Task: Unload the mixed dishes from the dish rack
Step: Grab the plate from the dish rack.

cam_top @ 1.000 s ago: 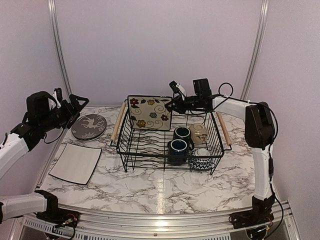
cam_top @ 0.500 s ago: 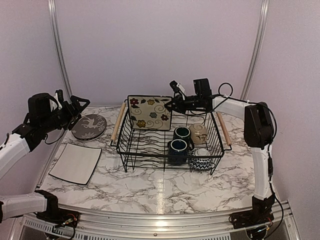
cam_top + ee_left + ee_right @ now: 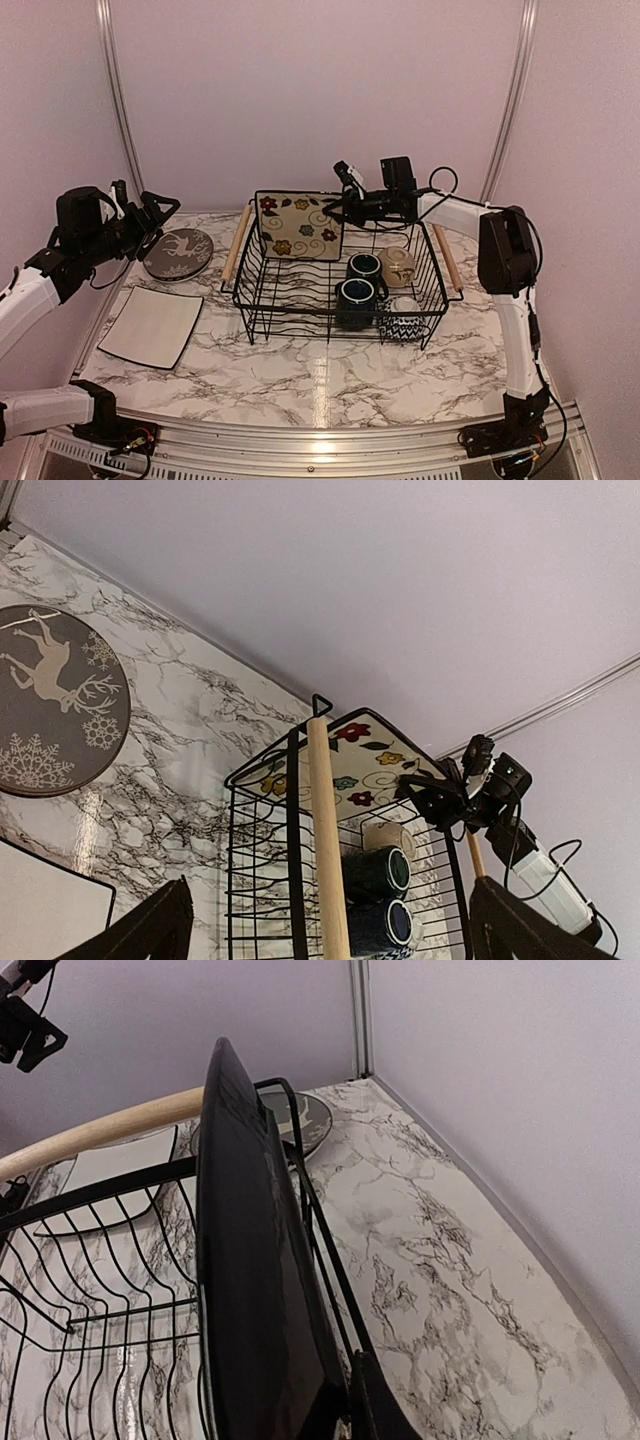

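so the right gripper (image 3: 341,206) is up at the far side of the dish rack (image 3: 300,312), jaws nearly together and pinching the top right corner of the floral plate (image 3: 298,226). In the right wrist view the plate's dark back runs straight down between the fingers (image 3: 375,1410), and one of them sits flat against it. The plate stands upright on its edge in the rack's far left corner, so it hangs down and to the left of that gripper with the flowers facing the near side. Below the gripper and a bit nearer, inside the rack, are the two dark blue mugs (image 3: 364,266) (image 3: 356,295), one behind the other, openings down. The beige bowl (image 3: 398,264) is right beside the farther mug, on the gripper's right. The chevron bowl (image 3: 404,325) is in the rack's near right corner, well below the gripper. The left gripper (image 3: 142,202) is off on its own, up in the air over the left edge of the table (image 3: 330,380). It's spread as wide as it goes, with nothing in it. The grey deer plate (image 3: 178,253) lies flat on the table just below it, on the rack side. The square white plate (image 3: 152,326) lies flat too, nearer than the deer plate and just apart from it.
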